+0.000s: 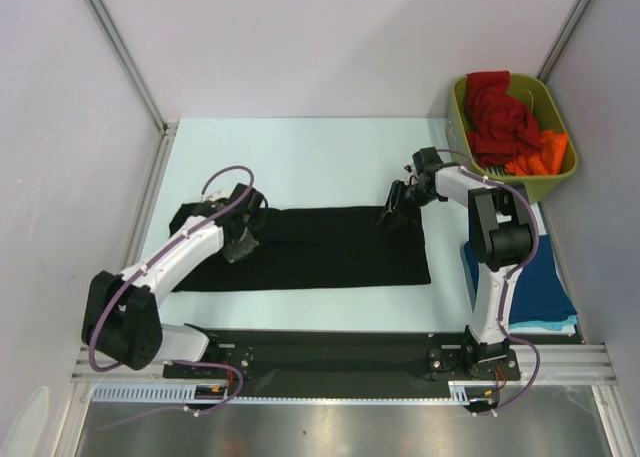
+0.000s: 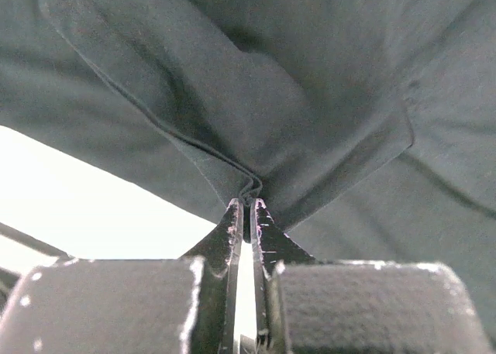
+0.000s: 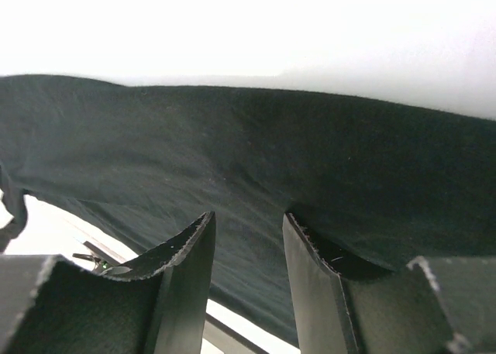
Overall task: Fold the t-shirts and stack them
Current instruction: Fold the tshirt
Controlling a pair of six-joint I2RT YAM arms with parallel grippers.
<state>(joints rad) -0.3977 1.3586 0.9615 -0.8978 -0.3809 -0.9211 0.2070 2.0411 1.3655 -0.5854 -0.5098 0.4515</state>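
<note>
Top external: black t-shirt (image 1: 320,249) lies flat as a wide rectangle, center of table (image 1: 300,157). L gripper (image 1: 240,242) sits on its left end, R gripper (image 1: 395,215) at its upper-right corner.

Left wrist — L jaws nearly closed, pinching a bunched fold of the black cloth at the tips.

Right wrist — R jaws partway apart, black cloth just ahead of the tips, no pinch visible.

Upper right of frame: olive bin (image 1: 565,177) w/ red shirt (image 1: 495,112) + orange shirt (image 1: 540,159). Lower right, beside R arm: dark blue shirt (image 1: 530,277) folded, teal shirt (image 1: 545,327) edge showing under it.
</note>
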